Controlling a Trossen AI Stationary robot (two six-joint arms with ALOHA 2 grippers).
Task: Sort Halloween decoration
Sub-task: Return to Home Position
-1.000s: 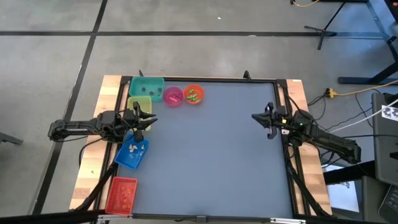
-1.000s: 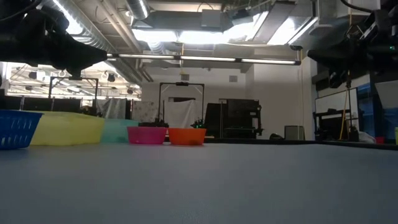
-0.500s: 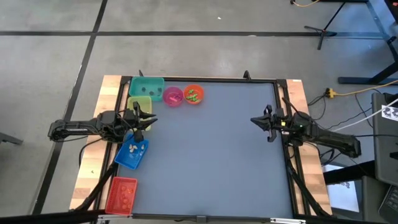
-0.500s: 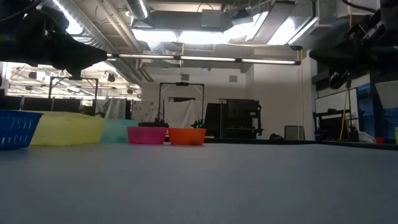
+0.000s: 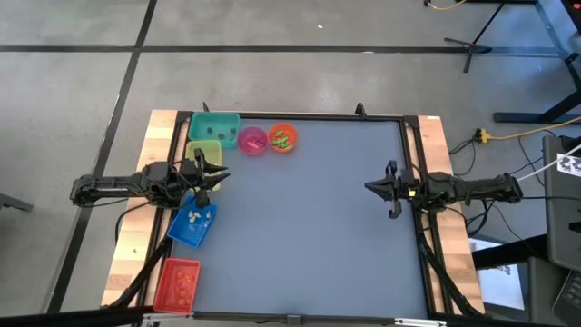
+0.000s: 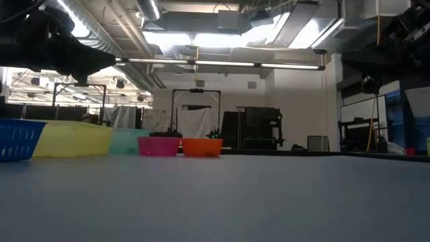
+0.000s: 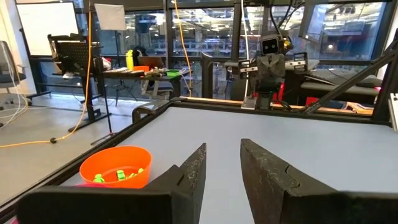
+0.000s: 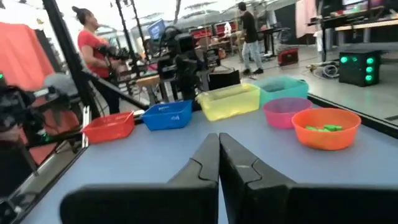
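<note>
Left hand [image 5: 216, 173], released, hangs beside the yellow bin [image 5: 205, 151]; right hand [image 5: 370, 187], clenched empty, over the right side of the bench [image 5: 300, 236].

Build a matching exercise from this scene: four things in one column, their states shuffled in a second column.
Things:
1. orange bowl
2. blue bin
3. left claw
4. right claw

States:
A. shut
B. holds pale trinkets
C. open
D. holds green trinkets

Pairs: 1-D, 2-B, 3-C, 4-A
</note>
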